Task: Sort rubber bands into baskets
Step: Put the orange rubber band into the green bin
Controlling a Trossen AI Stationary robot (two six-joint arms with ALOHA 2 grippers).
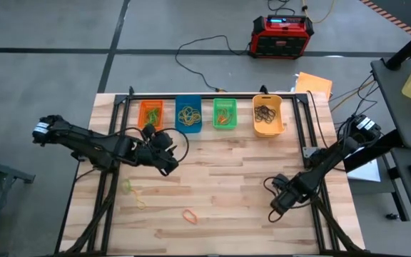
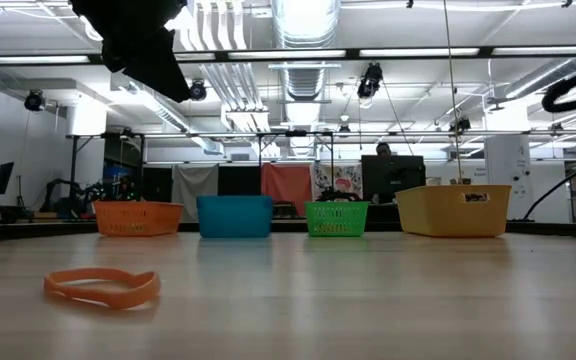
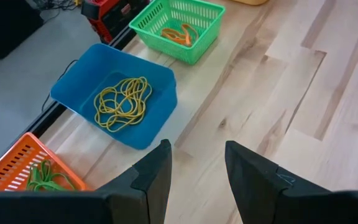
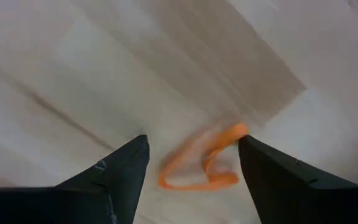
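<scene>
Four baskets stand in a row at the table's far edge: orange (image 1: 150, 114), blue (image 1: 188, 114), green (image 1: 225, 113) and a larger yellow-orange one (image 1: 267, 114). Each holds rubber bands; yellow ones (image 3: 122, 102) lie in the blue basket. An orange band (image 1: 189, 215) lies flat on the table near the front, and another shows in the right wrist view (image 4: 204, 168). A green band (image 1: 129, 187) and a yellow band (image 1: 140, 203) lie at the front left. My left gripper (image 3: 197, 155) is open and empty above the table near the blue basket. My right gripper (image 4: 191, 146) is open and empty at the front right (image 1: 275, 212).
A red-and-black box (image 1: 282, 36) with cables sits on the floor beyond the table. A black frame (image 1: 212, 94) runs behind the baskets. Bare wood lies between the baskets and the loose bands.
</scene>
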